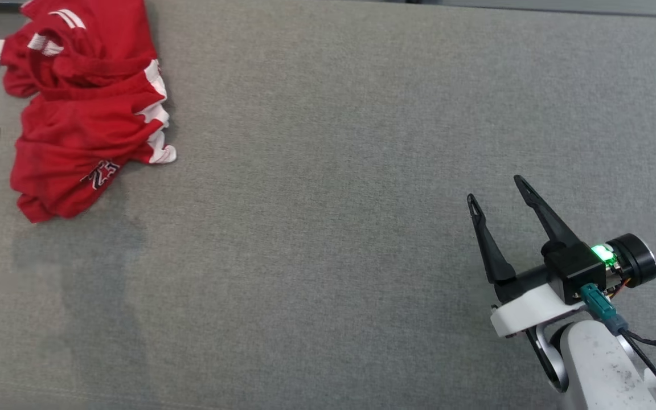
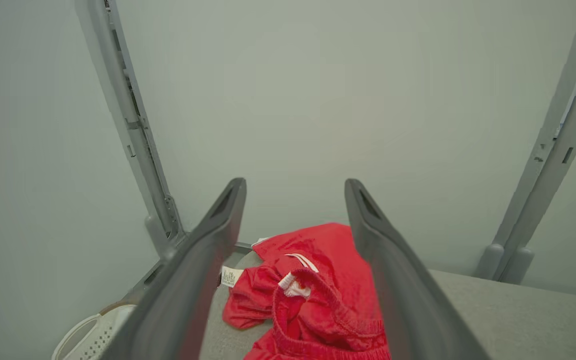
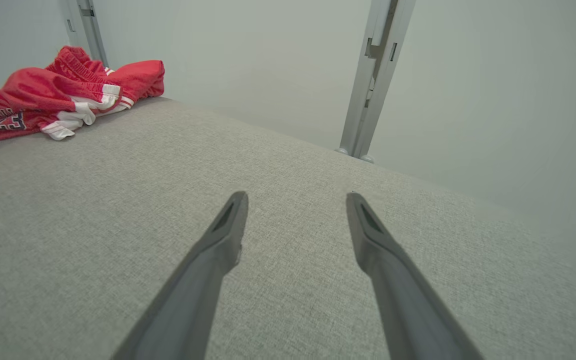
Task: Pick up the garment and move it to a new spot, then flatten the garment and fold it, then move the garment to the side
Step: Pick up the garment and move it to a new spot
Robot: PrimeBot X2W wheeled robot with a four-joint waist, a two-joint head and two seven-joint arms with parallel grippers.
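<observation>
Red garment point(image 1: 83, 108) crumpled, 10 o'clock on table point(image 1: 328, 228) | left gripper point(image 2: 294, 184) spread, aimed at it, likely for pickup | right gripper point(image 1: 493, 188) spread, empty, 4 o'clock

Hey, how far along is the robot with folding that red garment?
Nothing looks done yet: the red garment lies crumpled at the far left corner of the grey surface. In hand: the left gripper is open, its fingers aimed at the garment without holding it; the right gripper is open over bare surface, well apart. Left: pick it up, move it, flatten, fold, then set it aside.
</observation>
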